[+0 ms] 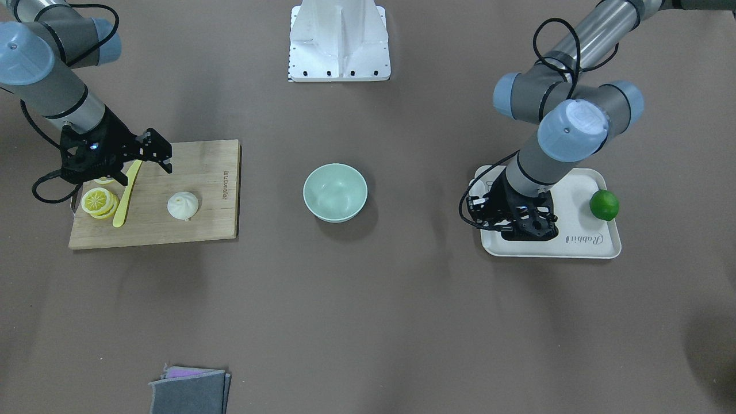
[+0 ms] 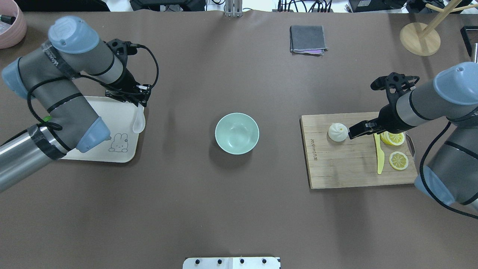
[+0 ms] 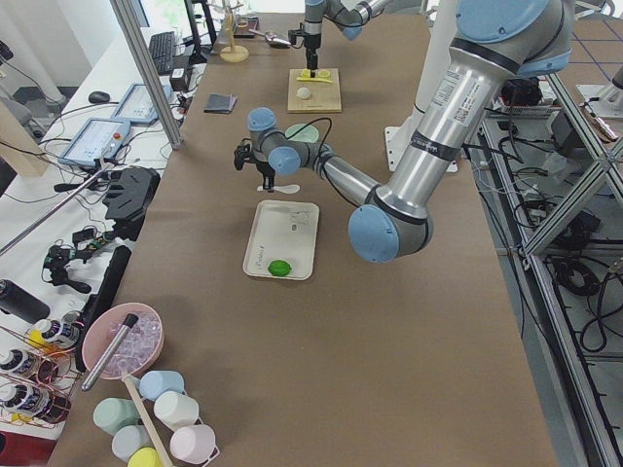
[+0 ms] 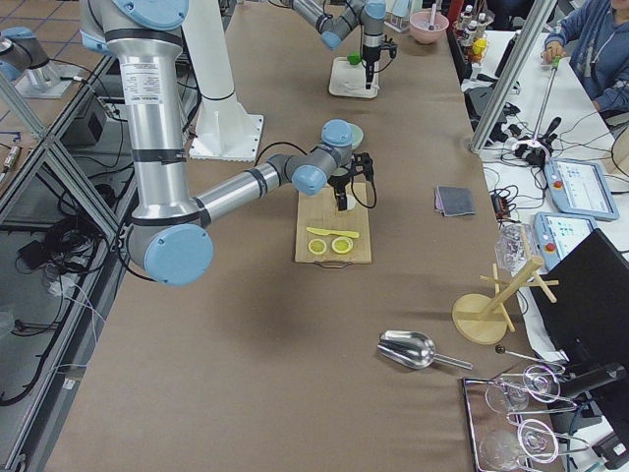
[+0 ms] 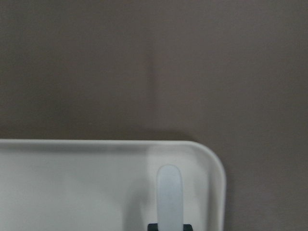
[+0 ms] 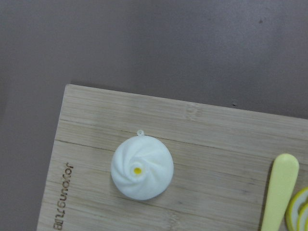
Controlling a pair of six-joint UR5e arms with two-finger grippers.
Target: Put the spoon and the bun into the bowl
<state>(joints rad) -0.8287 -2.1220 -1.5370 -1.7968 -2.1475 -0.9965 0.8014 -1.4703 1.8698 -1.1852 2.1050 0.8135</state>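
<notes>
The white spoon (image 2: pixel 139 122) is held roughly level in my left gripper (image 2: pixel 139 106), which is shut on its handle over the edge of the beige tray (image 2: pixel 112 112). In the left wrist view the spoon (image 5: pixel 168 192) points out over the tray corner (image 5: pixel 211 163). The pale green bowl (image 2: pixel 236 133) stands empty mid-table, also in the front view (image 1: pixel 335 192). The white bun (image 2: pixel 337 132) sits on the wooden board (image 2: pixel 343 168). My right gripper (image 2: pixel 354 130) is open, raised just beside the bun (image 6: pixel 142 167), not touching it.
A yellow knife (image 2: pixel 379 157) and lemon slices (image 2: pixel 398 160) lie on the board beside the bun. A green lime (image 1: pixel 604 205) sits on the tray. A folded grey cloth (image 2: pixel 308 39) lies at the far edge. A wooden stand (image 2: pixel 420 37) is at far right.
</notes>
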